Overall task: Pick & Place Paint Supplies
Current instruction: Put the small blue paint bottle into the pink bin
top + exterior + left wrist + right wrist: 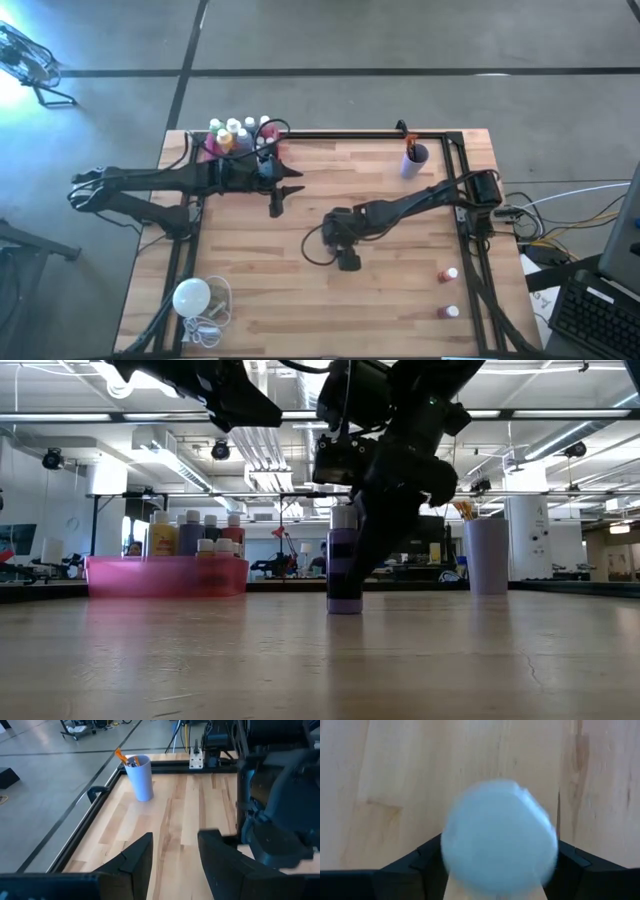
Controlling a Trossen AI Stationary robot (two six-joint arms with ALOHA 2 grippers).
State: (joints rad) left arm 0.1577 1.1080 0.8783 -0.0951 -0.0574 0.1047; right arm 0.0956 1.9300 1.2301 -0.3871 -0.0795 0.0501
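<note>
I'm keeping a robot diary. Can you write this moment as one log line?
right gripper: over purple bottle mid-table, grip unclear | left gripper: open, empty, beside pink tray

You have the bottle [344, 570] upright mid-table, the tray [166, 577] of bottles to its left, the cup [487, 555] to its right.
</note>
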